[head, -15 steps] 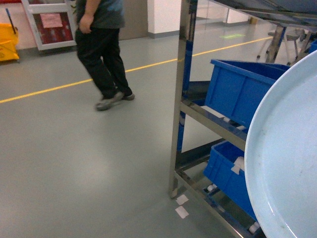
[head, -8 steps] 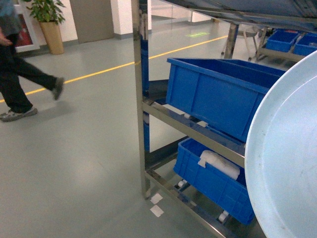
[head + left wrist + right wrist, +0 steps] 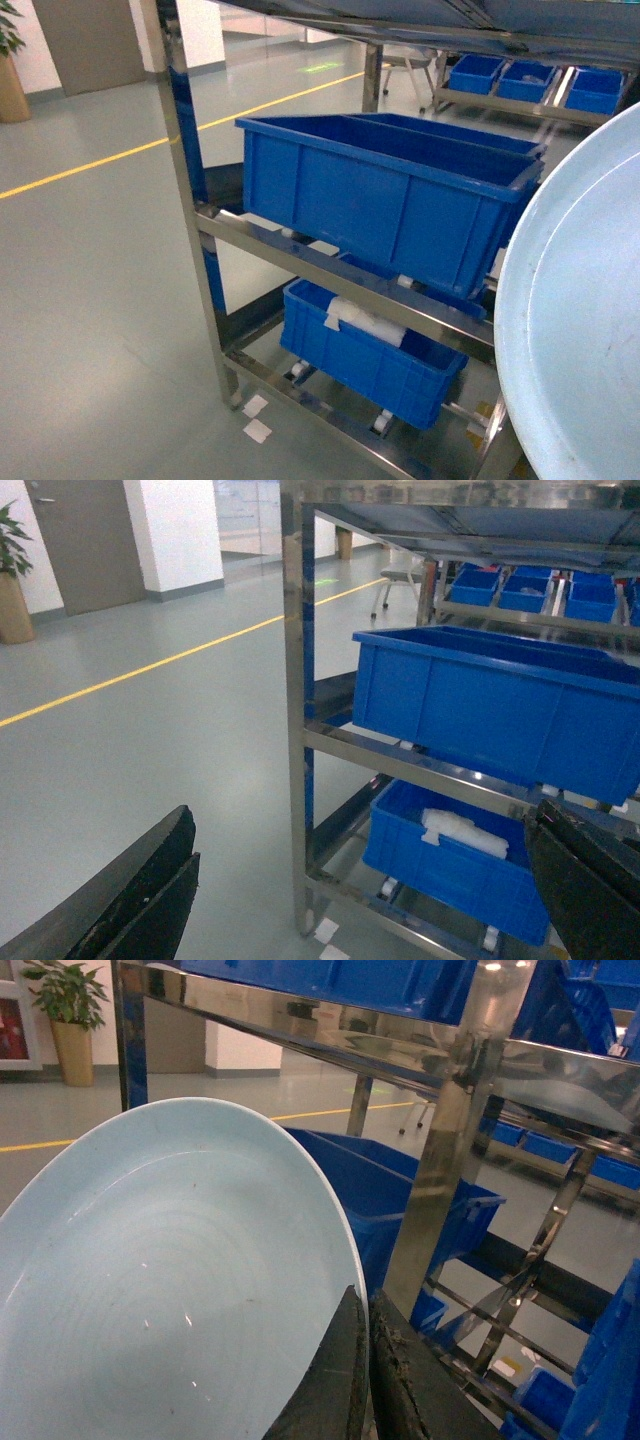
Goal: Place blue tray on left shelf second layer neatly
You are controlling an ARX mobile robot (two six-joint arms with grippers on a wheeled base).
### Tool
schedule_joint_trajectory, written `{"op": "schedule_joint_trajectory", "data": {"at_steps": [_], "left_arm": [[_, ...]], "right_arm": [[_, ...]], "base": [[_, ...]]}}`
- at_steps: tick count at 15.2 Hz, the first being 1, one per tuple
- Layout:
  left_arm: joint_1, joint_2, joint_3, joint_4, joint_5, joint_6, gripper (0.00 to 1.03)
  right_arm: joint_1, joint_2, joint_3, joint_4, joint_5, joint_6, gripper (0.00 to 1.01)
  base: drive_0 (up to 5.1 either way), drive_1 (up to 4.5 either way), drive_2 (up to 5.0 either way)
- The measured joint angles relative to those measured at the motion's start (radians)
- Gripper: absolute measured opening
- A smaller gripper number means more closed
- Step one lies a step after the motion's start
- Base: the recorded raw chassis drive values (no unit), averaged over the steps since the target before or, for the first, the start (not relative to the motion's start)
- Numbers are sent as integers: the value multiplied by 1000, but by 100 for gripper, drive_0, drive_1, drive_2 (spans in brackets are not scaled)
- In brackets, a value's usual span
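Right claw (image 3: pixel 362 1360) pinches the pale-blue glossy round tray (image 3: pixel 170 1290) at its rim beside the steel rack (image 3: pixel 450 1160); likely slippery, stiff, breakable.

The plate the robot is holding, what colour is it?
Pale light blue and glossy. The blue tray shows best in the right wrist view, pinched at its rim by the right gripper.
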Motion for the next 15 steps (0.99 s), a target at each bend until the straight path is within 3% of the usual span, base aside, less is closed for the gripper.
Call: {"op": "schedule_joint_trajectory", "data": {"at_steps": [15], "left_arm": [[0,0,0,1,0,0,98]], "right_arm": [[0,0,0,0,0,0,2]], "base": [[-164,-164,-164]]}}
